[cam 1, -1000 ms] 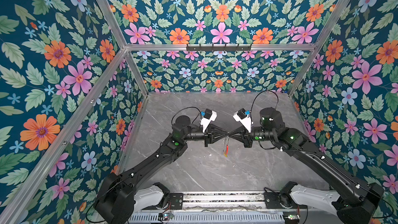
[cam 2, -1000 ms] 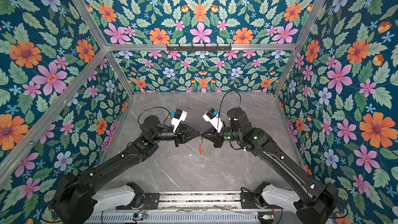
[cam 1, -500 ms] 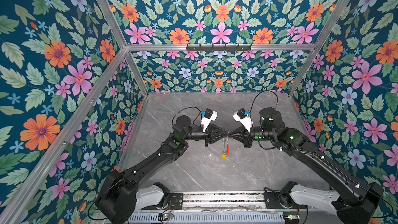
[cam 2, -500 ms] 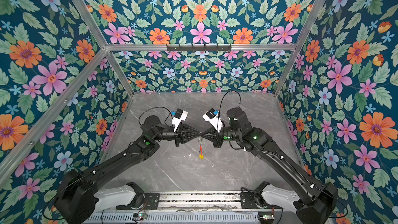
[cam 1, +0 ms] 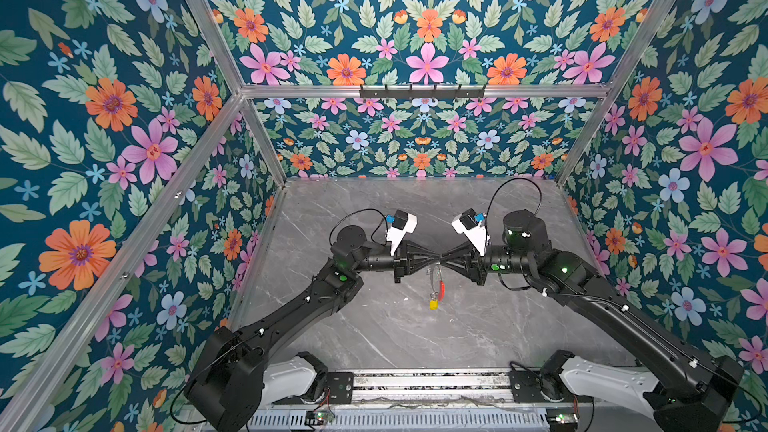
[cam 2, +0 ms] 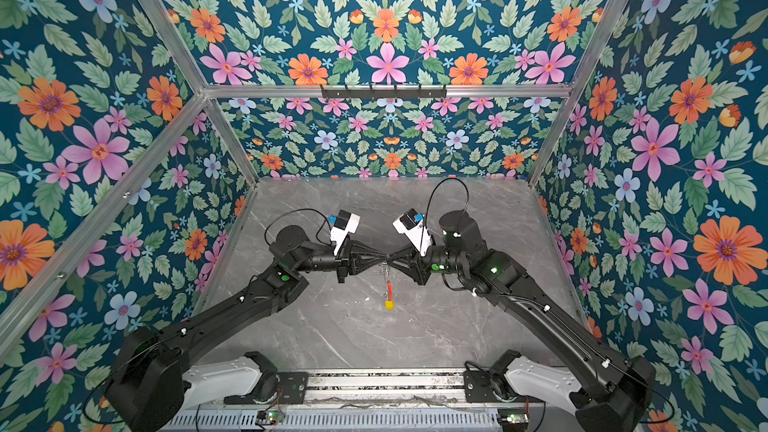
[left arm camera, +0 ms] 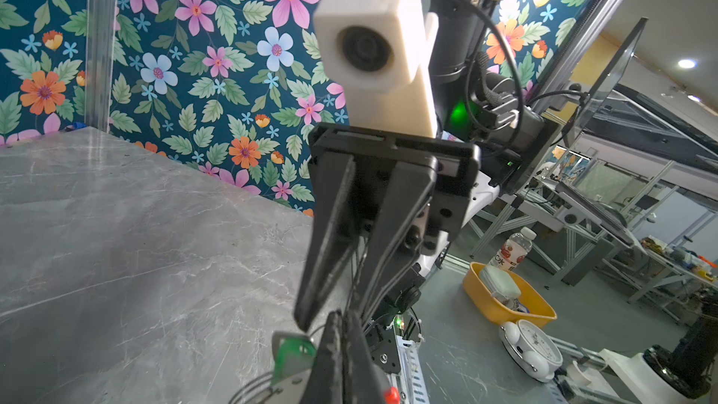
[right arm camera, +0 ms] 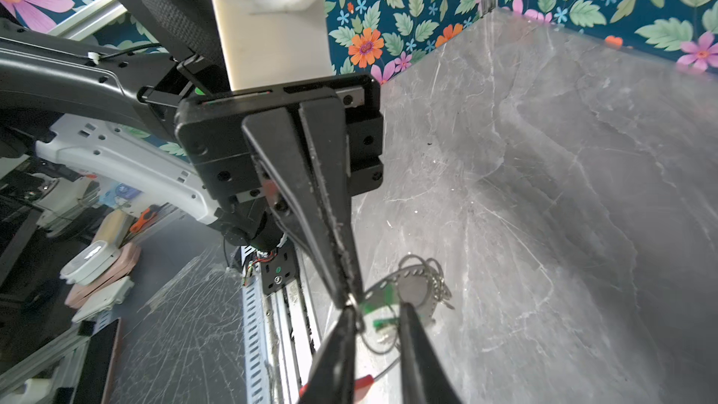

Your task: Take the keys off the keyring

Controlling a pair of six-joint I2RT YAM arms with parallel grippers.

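Note:
In both top views my two grippers meet tip to tip above the middle of the table. The left gripper point(cam 1: 435, 261) point(left arm camera: 342, 318) is shut, pinching the thin wire of the keyring point(cam 1: 436, 280) at its tips. The loop hangs below it, red sleeve point(cam 1: 443, 286) point(cam 2: 389, 287) downward. The yellow key point(cam 1: 433, 304) point(cam 2: 389, 305) dangles at the bottom. The green key point(left arm camera: 293, 355) point(right arm camera: 379, 301) lies right beside the left fingertips. My right gripper point(cam 1: 446, 261) point(right arm camera: 377, 310) is open, one finger on each side of the green key and wire, clamping nothing. Several small silver rings point(right arm camera: 435, 285) bunch beside it.
The grey marble table point(cam 1: 374, 326) is walled in by flowered panels on three sides. A metal rail point(cam 1: 415, 384) with both arm bases runs along the front edge. Beyond that edge stand a yellow tray point(left arm camera: 505, 297), an alarm clock point(left arm camera: 530, 347) and a bottle point(left arm camera: 513, 250).
The right gripper, shut before, has opened while the left has closed tight on the ring. The yellow key has swung down and now hangs at the bottom of the loop.

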